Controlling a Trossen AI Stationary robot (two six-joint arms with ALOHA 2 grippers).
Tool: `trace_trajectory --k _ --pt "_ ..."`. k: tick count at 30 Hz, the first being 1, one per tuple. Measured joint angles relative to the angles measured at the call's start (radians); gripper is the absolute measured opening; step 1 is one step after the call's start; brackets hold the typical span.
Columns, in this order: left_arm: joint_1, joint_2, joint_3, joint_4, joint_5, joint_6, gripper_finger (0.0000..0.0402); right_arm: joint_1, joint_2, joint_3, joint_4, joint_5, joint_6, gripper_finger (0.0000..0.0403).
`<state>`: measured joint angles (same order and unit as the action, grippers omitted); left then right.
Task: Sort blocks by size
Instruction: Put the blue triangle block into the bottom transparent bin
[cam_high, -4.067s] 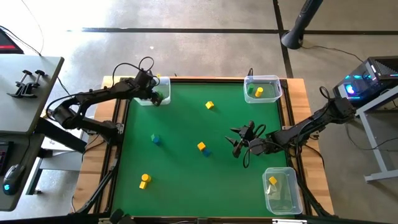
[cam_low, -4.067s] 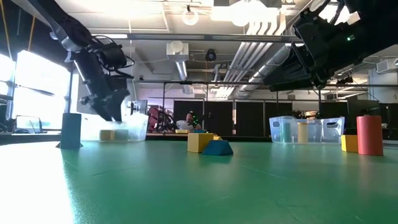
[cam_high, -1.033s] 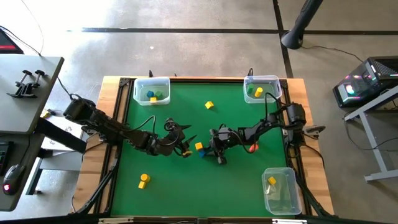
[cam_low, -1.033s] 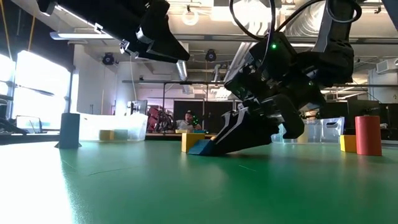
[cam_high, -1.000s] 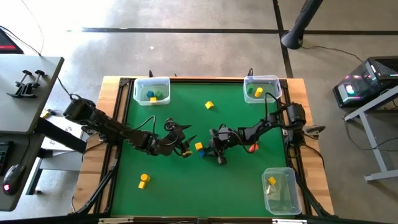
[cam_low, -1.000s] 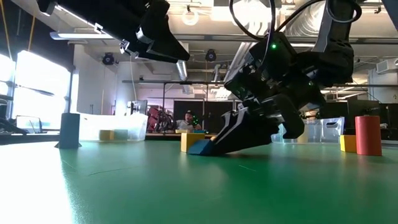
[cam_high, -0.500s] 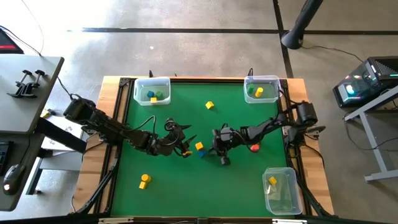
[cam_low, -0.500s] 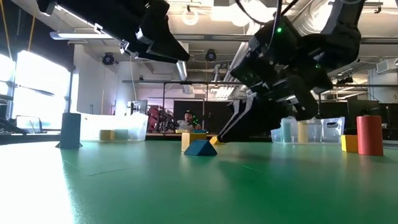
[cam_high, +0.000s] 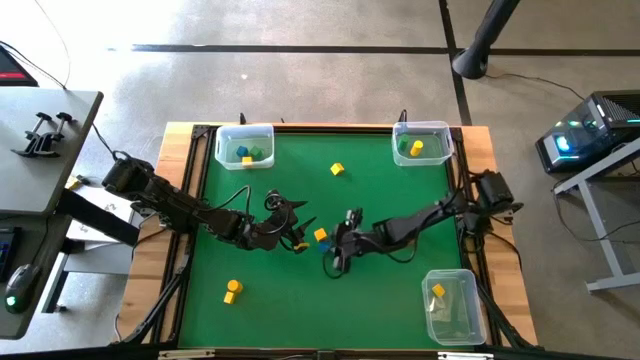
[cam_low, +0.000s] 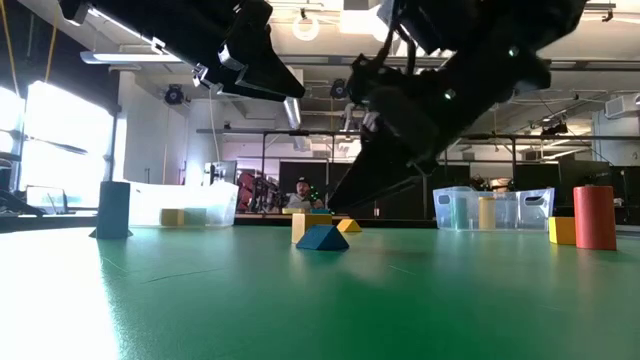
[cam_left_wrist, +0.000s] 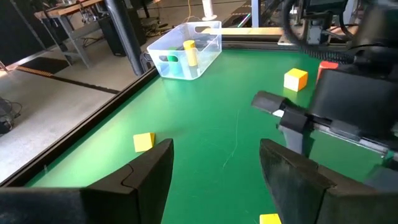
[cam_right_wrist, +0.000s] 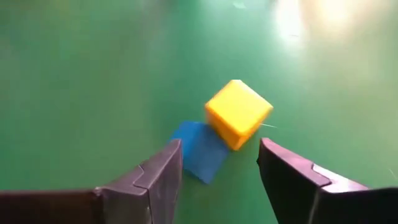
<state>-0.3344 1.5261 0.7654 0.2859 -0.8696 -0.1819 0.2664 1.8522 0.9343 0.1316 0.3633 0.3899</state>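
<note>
A yellow block (cam_right_wrist: 239, 113) and a blue wedge-shaped block (cam_right_wrist: 200, 149) lie side by side on the green table near its middle (cam_high: 321, 237). My right gripper (cam_right_wrist: 217, 180) hangs open above them, slanting down, with its fingers on either side of the pair and touching neither (cam_high: 335, 257). My left gripper (cam_high: 298, 233) waits open, raised just left of the pair (cam_left_wrist: 214, 180). One more yellow block (cam_high: 337, 169) lies farther back, and two yellow blocks (cam_high: 232, 290) lie near the front left.
Clear bins stand at the far left (cam_high: 245, 146), far right (cam_high: 421, 141) and near right (cam_high: 450, 305) corners, each holding blocks. A red cylinder (cam_low: 594, 216) and a yellow block (cam_low: 562, 230) stand to the right. Wooden rails (cam_high: 470, 230) edge the table.
My right gripper has risen from the blue block and swung toward the table's near edge, rolling as it went. The blue block has stayed on the table beside the yellow one.
</note>
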Motion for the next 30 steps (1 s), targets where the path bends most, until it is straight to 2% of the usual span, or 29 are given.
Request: trace_trajectory --k 2,8,17,21,30 --pt "0.0 0.0 0.0 0.0 0.0 0.0 0.0225 0.019 0.015 0.017 -0.015 0.049 0.069 0.0203" --pt "0.0 0.0 0.0 0.004 0.015 -0.001 0.0225 0.043 0.07 0.022 0.051 0.103 0.173 0.0204" --pt "0.0 0.0 0.0 0.003 0.015 -0.004 0.0225 0.032 0.183 0.024 0.192 0.124 0.147 0.0197" --pt "0.0 0.0 0.0 0.003 0.015 -0.009 0.0225 0.029 0.205 0.028 0.206 0.133 0.123 0.0156" --pt "0.0 0.0 0.0 0.002 0.014 -0.009 0.0225 0.034 0.208 0.028 0.199 0.134 0.073 0.0016"
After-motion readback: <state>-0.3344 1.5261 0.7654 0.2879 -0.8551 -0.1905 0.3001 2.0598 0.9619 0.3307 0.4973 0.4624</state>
